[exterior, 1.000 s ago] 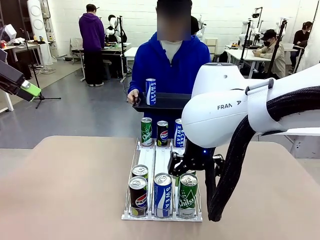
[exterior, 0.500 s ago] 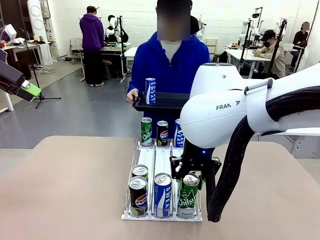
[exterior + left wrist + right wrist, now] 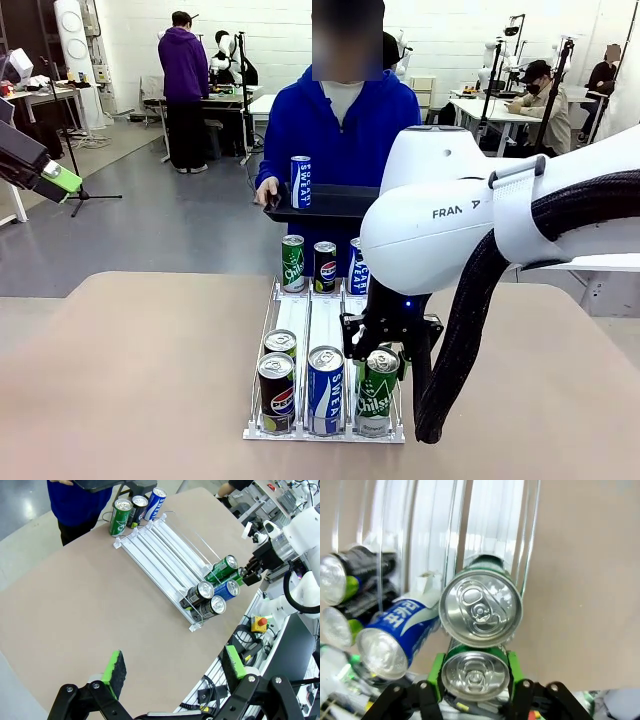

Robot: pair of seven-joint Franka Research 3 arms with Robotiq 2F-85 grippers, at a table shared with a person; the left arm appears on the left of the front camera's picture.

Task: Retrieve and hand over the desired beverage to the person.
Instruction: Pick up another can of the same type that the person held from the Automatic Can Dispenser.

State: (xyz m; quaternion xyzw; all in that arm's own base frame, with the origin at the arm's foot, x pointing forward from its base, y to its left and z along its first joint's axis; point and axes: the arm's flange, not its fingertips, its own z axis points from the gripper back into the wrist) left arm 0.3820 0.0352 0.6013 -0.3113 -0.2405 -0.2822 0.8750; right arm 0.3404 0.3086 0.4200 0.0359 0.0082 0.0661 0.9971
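Right arm [image 3: 450, 215]: hides the tray's [image 3: 325, 205] right part and the rearmost blue can's [image 3: 357, 268] right side; right end effector [image 3: 475, 680]: base cut by the bottom edge; clamped green can [image 3: 475, 676]: label unseen; left-edge black cans [image 3: 335, 582]: blurred, cropped.

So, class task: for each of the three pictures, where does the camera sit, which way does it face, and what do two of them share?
Front view: between the arms, facing the person across the can rack; right arm shows.
Left wrist view: high above the table, looking down; open left hand shows.
Right wrist view: straight above the rack; right hand shut on a green can.
Shared: rack and cans.
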